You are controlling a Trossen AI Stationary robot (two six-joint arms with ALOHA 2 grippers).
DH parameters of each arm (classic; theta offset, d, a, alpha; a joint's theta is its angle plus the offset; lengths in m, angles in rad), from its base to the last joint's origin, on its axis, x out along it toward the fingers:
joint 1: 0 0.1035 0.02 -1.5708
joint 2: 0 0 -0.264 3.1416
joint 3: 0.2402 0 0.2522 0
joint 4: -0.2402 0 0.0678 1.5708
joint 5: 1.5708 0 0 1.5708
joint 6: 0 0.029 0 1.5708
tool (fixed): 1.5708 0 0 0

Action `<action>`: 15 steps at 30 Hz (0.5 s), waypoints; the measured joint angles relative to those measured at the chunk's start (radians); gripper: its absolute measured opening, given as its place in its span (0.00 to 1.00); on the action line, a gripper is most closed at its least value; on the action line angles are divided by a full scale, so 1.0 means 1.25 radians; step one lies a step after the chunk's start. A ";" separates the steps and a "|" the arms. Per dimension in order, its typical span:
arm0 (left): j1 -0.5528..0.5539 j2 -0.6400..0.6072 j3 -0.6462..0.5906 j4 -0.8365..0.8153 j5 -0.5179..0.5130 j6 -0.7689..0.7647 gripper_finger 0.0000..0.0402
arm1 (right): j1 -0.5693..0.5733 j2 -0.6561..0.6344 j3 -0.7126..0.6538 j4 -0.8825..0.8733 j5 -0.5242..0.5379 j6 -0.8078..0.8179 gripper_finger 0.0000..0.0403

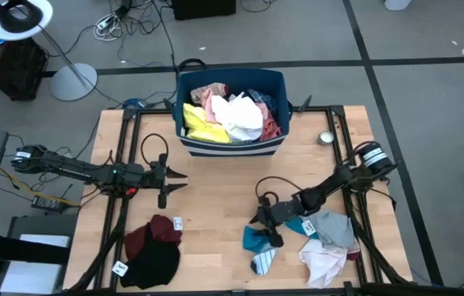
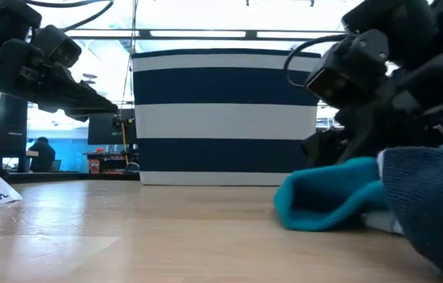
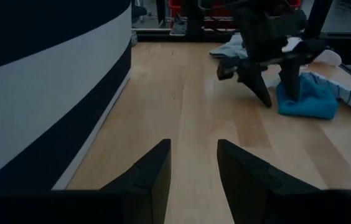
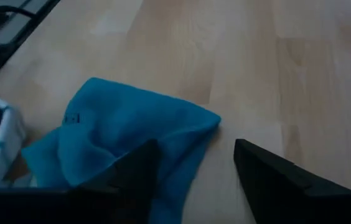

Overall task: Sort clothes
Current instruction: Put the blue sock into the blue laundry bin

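The bench (image 1: pixel 224 185), a pale wooden top, is seen from above with a dark arm at each side. At its 12 o'clock edge the bin (image 1: pixel 232 111), navy with white stripes, is filled with clothes: a yellow piece (image 1: pixel 201 123), a white piece (image 1: pixel 240 115), pink and plaid fabric beside them.

At 7 o'clock a maroon garment (image 1: pixel 146 237) is laid over a black garment (image 1: pixel 154 263), both touching, with white tags near them. At 5 o'clock a grey piece (image 1: pixel 335 228) and a pale pink piece (image 1: pixel 324 261) are piled together, touching. Just beside them, toward 6 o'clock, the teal sock (image 1: pixel 257 239) is bunched up, and a striped sock (image 1: pixel 262 261) is laid against its near edge.

The left claw (image 1: pixel 174 182) is held at 9 o'clock above bare wood, pointed toward the bench's centre; its fingers are parted by a narrow gap and nothing is gripped between them.

The right claw (image 1: pixel 263 222) is set low over the teal sock (image 4: pixel 122 140), near 5 o'clock. Its fingers are partly open, one over the sock's edge and one over bare wood; the sock is not pinched.

A small round metal object (image 1: pixel 326 137) is seen at 2 o'clock, well apart from the clothes.
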 joint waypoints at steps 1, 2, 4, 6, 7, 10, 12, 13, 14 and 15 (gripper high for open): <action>0.000 0.000 0.000 0.000 0.001 -0.001 0.34 | -0.004 0.014 0.010 0.004 0.000 -0.012 0.53; 0.000 0.000 0.000 0.000 0.004 -0.001 0.34 | -0.008 0.029 0.021 0.011 0.000 -0.022 0.52; 0.000 0.000 0.000 0.000 0.006 -0.001 0.34 | -0.018 0.055 0.036 0.020 -0.001 -0.045 0.48; 0.000 0.000 0.000 0.000 0.006 -0.001 0.34 | -0.030 0.081 0.051 0.027 -0.003 -0.071 0.40; 0.000 0.000 0.000 0.000 0.006 0.000 0.34 | -0.038 0.093 0.059 0.039 -0.005 -0.087 0.34; 0.000 0.000 0.000 0.000 0.006 0.002 0.34 | -0.065 0.117 0.079 0.072 -0.006 -0.146 0.13; 0.000 0.000 0.000 0.000 0.006 0.002 0.34 | -0.088 0.122 0.094 0.063 -0.002 -0.191 0.04; 0.000 0.000 0.000 0.000 0.006 0.002 0.34 | -0.101 0.123 0.101 0.060 0.006 -0.203 0.04; 0.000 0.000 0.000 0.000 0.006 0.002 0.34 | -0.116 0.124 0.107 0.056 0.017 -0.210 0.04; 0.000 0.000 0.000 0.000 0.006 0.003 0.34 | -0.132 0.123 0.112 0.052 0.022 -0.219 0.04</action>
